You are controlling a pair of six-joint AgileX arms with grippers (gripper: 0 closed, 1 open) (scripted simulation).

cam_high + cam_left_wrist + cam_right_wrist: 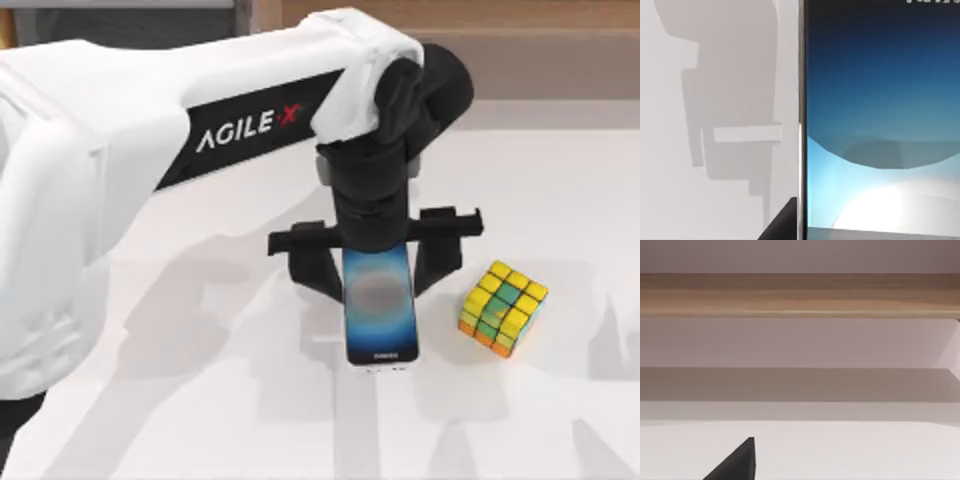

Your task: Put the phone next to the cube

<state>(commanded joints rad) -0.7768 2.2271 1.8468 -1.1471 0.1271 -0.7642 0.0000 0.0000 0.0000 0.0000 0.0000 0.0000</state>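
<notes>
The phone (380, 305) has a blue-grey screen and lies lengthwise between the black fingers of my left gripper (378, 272), near the middle of the table. Both fingers press against its long sides, so the gripper is shut on it. In the left wrist view the phone (880, 125) is very close, with one dark fingertip (782, 225) right at its edge. The cube (503, 308), mostly yellow with green and orange tiles, stands on the table a short gap to the right of the phone. One dark fingertip (735, 462) of my right gripper shows in the right wrist view.
The white table (200, 400) carries the left arm's grey shadows. A wooden band (800, 295) runs along the wall behind the table. The left arm's white body (120, 150) covers the table's left and back.
</notes>
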